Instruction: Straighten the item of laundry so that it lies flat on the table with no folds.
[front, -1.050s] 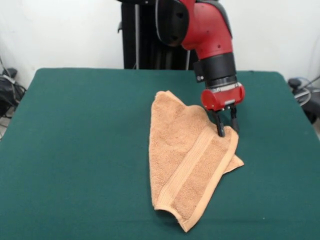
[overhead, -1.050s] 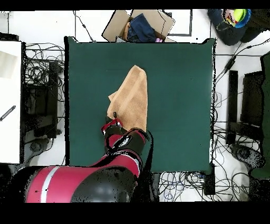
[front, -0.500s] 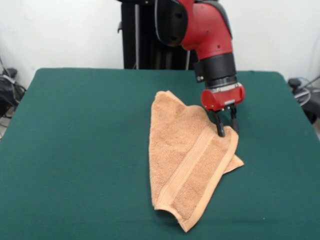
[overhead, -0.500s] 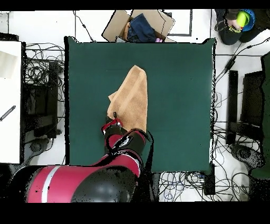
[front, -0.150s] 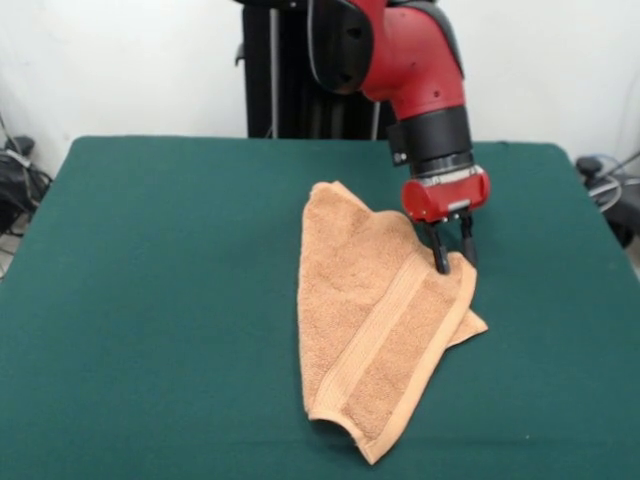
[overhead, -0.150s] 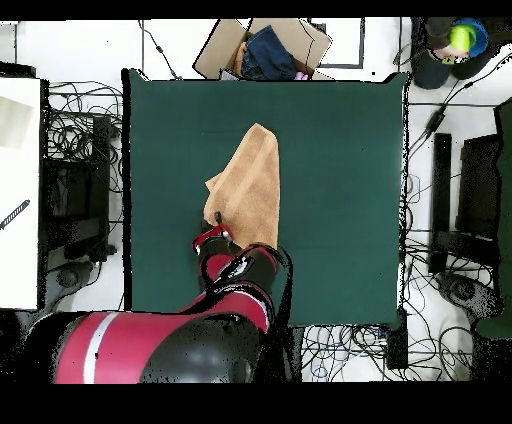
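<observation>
Towel: the orange-tan terry towel (front, -0.150s: 375, 320) lay folded over on itself near the middle of the green table (front, -0.150s: 150, 300), one pointed corner nearest me, its woven band running slantwise.
Gripper: farther back, the red arm's gripper (front, -0.150s: 450, 258) stood at the towel's folded edge, its two black fingers (front, -0.150s: 439, 255) a little apart and tips pressing the cloth; nothing was pinched yet.
Risk: the fingers might catch both layers together, so the fold would just drag along.
Another risk: a thin grip on the hem could slip off.
</observation>
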